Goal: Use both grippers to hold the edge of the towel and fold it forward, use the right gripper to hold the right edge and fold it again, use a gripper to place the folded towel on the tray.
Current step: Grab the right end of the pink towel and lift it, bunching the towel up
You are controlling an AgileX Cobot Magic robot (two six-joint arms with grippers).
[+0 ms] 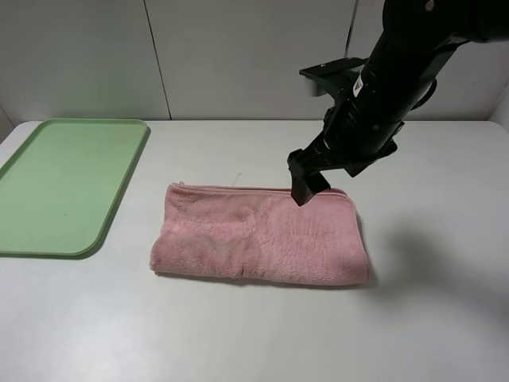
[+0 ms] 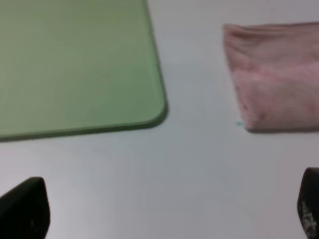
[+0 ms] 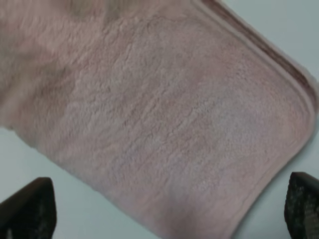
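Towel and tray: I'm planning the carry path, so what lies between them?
Only bare white tabletop separates the towel from the tray. Both the exterior high view and the left wrist view show that stretch with nothing on it.

I'm looking down from the high camera over the table (image 1: 238, 334), facing the wall (image 1: 238, 56). My left wrist camera is viewing the tray (image 2: 75, 59) corner and towel (image 2: 279, 74) end closely; the right is sitting closer, framing towel, which all three are sharing.
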